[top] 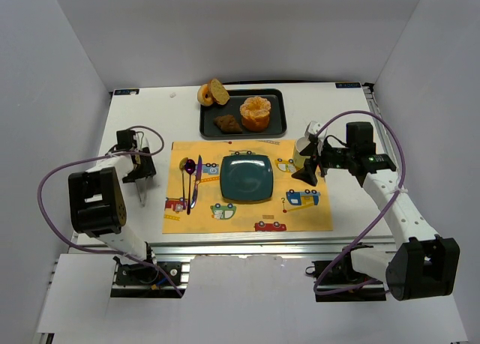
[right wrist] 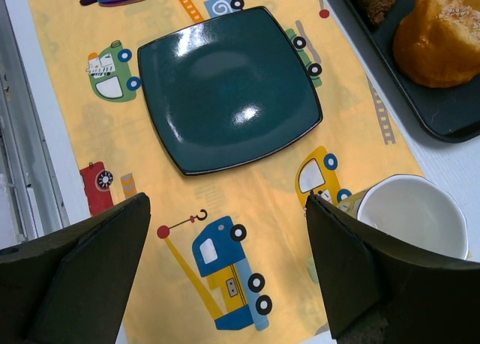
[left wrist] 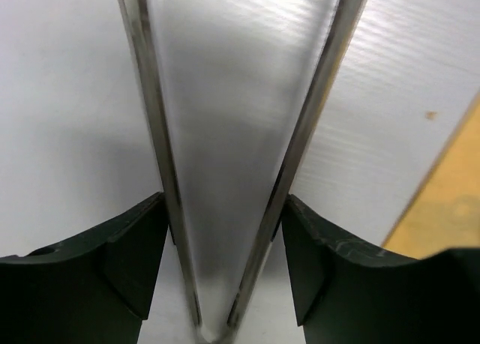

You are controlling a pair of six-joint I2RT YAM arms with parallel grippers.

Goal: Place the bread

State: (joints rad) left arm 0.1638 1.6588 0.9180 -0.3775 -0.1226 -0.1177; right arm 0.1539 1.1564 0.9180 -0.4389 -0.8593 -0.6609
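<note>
I see my white table (top: 150,115) with a yellow car mat (top: 307,216) by its front edge and a black tray (top: 279,108) by its back edge.

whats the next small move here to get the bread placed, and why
Probably finish closing the left hand on the tongs, then swing it toward the black tray. The bread sits there untouched, the teal plate is empty, and the right hand hangs open beside the cup, holding nothing.
</note>
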